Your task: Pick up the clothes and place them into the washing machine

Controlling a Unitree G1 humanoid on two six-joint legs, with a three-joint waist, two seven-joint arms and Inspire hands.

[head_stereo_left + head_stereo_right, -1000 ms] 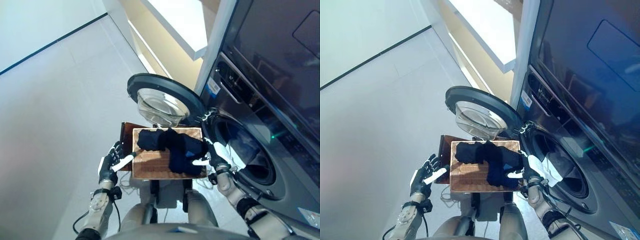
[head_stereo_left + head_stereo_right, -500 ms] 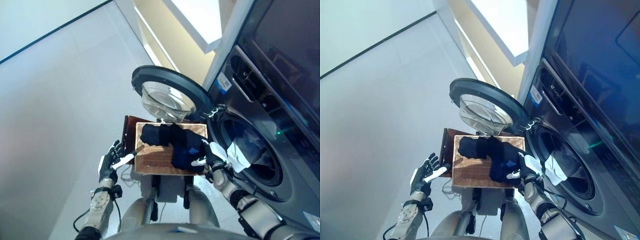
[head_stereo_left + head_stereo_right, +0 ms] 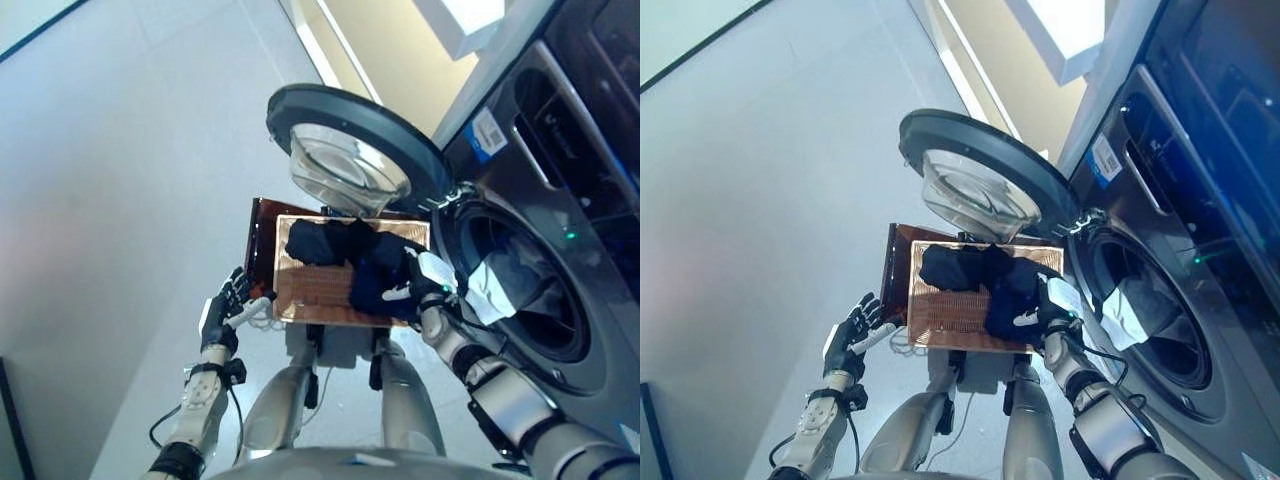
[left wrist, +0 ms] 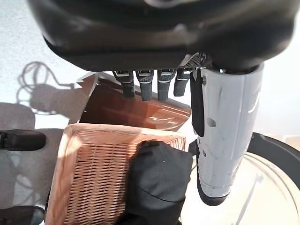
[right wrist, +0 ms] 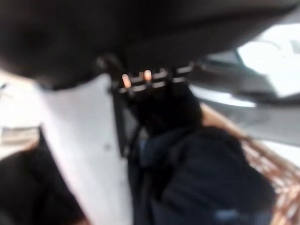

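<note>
The task is judged to be at its start: the dark clothes [image 3: 350,262] are still heaped in the wicker basket [image 3: 310,300], piled along its far edge and its corner nearest the washing machine [image 3: 540,260]. A white garment [image 3: 490,290] is seen inside the drum, so part of the load may already be in. The round door [image 3: 350,150] is swung fully open and hangs over the basket's far edge.

The right hand [image 3: 1045,305] is set on the dark heap at the basket's machine-side edge; whether its fingers are closed round cloth cannot be told, since they are sunk in the fabric and the right wrist view shows only a dark mass. The left hand [image 3: 228,310] is held off the basket's outer edge, fingers relaxed and spread, grasping nothing.

The drum opening lies just beside the basket's right edge, so a short lift across is judged enough. Room is tightest under the overhanging door; the floor [image 3: 120,180] on the left side is bare.
</note>
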